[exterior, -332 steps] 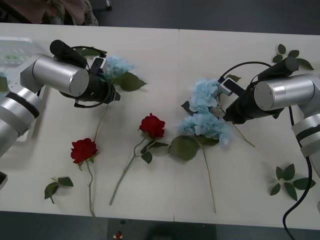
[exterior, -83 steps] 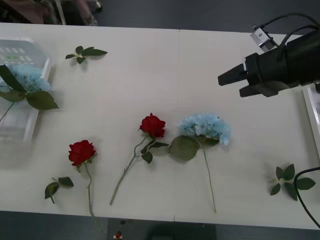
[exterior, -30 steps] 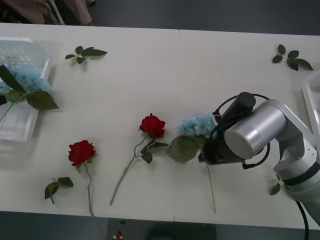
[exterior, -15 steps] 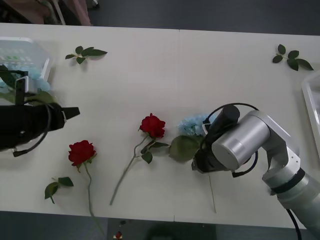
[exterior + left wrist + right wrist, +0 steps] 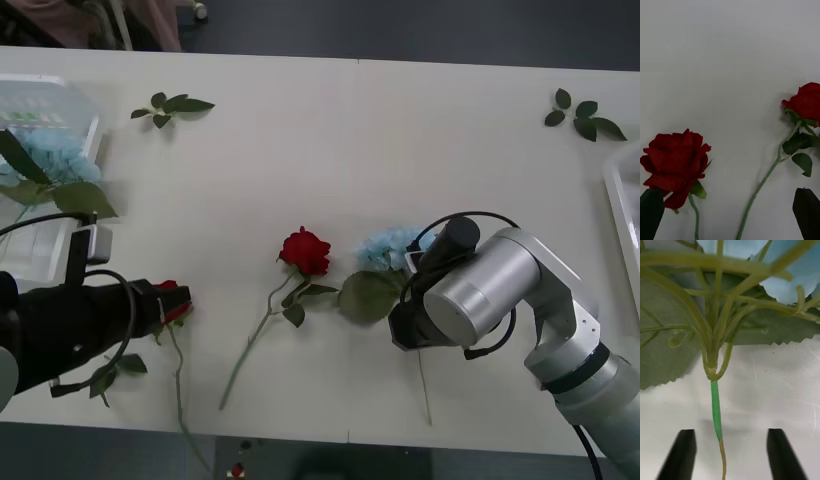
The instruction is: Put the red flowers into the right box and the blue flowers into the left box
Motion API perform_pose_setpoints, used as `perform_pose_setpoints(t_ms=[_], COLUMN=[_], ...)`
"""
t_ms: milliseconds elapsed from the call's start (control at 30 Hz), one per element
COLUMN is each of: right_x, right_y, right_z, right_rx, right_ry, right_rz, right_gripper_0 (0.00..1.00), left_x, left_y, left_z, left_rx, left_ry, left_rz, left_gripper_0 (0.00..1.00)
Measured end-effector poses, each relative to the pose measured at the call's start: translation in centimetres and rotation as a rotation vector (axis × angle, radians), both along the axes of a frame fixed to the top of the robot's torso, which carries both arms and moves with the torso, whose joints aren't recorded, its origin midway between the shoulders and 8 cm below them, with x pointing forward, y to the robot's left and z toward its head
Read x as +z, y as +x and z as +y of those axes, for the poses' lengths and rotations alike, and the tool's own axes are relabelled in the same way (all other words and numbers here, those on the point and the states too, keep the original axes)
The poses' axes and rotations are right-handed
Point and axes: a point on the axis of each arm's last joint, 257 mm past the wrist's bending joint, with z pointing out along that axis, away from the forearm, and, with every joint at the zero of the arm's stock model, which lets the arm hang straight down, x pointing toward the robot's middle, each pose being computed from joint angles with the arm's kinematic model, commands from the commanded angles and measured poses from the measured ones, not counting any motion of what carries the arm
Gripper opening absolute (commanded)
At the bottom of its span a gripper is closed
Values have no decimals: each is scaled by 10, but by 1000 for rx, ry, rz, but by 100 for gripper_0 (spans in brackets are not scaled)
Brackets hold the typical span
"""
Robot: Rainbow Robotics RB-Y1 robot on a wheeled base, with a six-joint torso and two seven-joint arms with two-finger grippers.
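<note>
Hovering low over the table (image 5: pixel 330 150), the right gripper (image 5: pixel 730 453) straddles the thin stem of a blue flower (image 5: pixel 392 249), its black fingers (image 5: pixel 682 452) spread wide on either side and not touching the stem. That flower lies near the table's middle, its head and large leaf (image 5: pixel 366 296) just beyond the gripper. The left gripper (image 5: pixel 730 212) hangs over the left part of the table, fingers apart, with one rose (image 5: pixel 675 165) close to one finger and a second rose (image 5: pixel 807 101) farther off toward the centre; both roses lie flat on the table with stems trailing toward the robot. Another blue flower (image 5: pixel 50 160) rests in the left box (image 5: pixel 40 105) at the far left edge. The right box (image 5: pixel 622 215) shows as a rim at the table's right edge. Loose leaf sprigs (image 5: pixel 170 104) lie scattered near the table's far corners.
</note>
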Motion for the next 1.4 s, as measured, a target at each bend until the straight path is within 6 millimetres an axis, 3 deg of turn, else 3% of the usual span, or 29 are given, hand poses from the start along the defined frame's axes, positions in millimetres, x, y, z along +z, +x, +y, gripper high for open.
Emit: perform_pose_setpoints(t_ms=[267,567,733,867,1067,1400], right_x=[0,10,32,46,70,105], right_y=[0,7,11,10,27,47], right_z=[0,0,6,12,4,-7], right_rx=[0,-15,15,28,-17,-69], right_ry=[2,24,45,94,141,203], right_rz=[0,-20,-65,-69,-116,-187], right_gripper_0=[0,0,0,0,0,0], left_x=[-21,-65,-78,-77,-86,-109], left_y=[-19,-41,-49,-47,-46,-35], left_z=[-4,-36,-26,-14,-3,-3], left_rx=[-7,-54,-40,-17,4,-8], left_ry=[19,42,71,82,99,114], left_rz=[47,148,199,202,223,284], left_gripper_0=[100,100,100,100,100,100])
